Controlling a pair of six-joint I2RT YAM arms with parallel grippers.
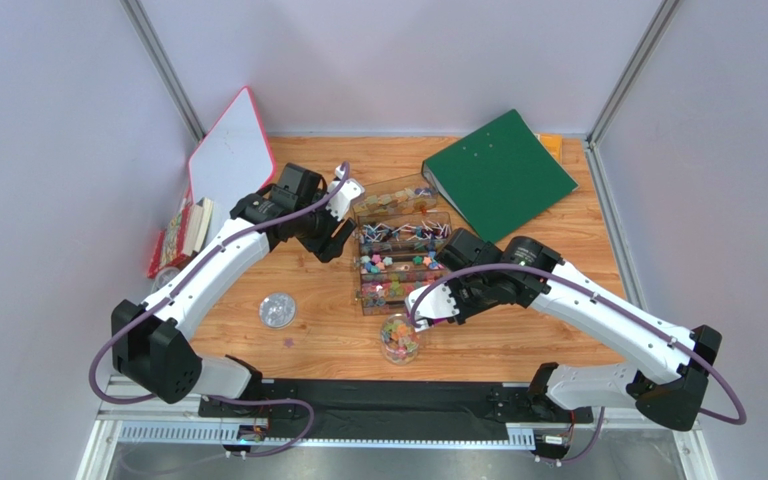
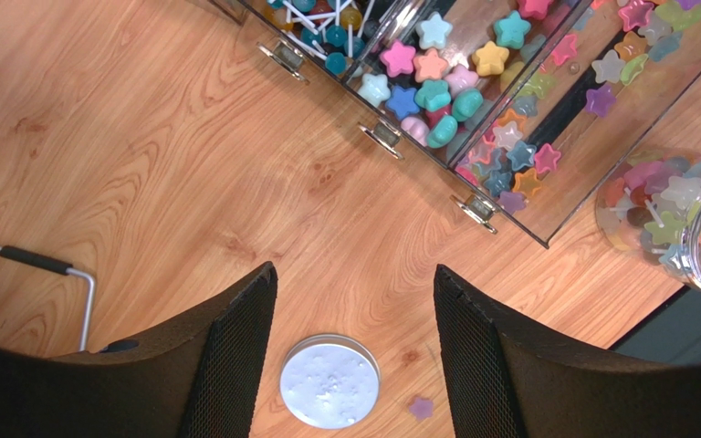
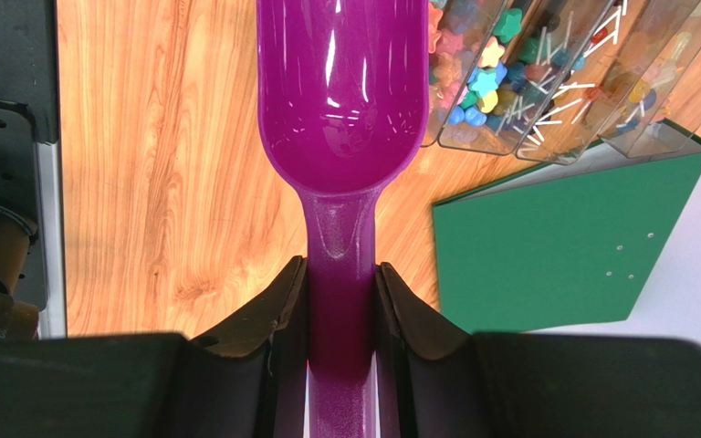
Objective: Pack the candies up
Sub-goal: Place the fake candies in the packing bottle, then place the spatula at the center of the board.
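The candies (image 2: 436, 82), bright star-shaped sweets, fill a clear compartment box (image 1: 398, 250) at the table's middle. More candies lie in a clear jar (image 1: 400, 338) in front of the box; the jar (image 2: 683, 214) also shows in the left wrist view. My right gripper (image 3: 342, 274) is shut on the handle of a purple scoop (image 3: 340, 91), whose bowl is empty. In the top view the right gripper (image 1: 436, 303) hangs just right of the jar. My left gripper (image 2: 354, 283) is open and holds nothing, left of the box (image 1: 336, 243).
A round metal lid (image 2: 329, 381) lies flat on the wood, with one stray purple candy (image 2: 421, 407) beside it. A green binder (image 1: 498, 172) lies behind the box at the right. A whiteboard (image 1: 233, 150) and books (image 1: 183, 235) stand at the left wall.
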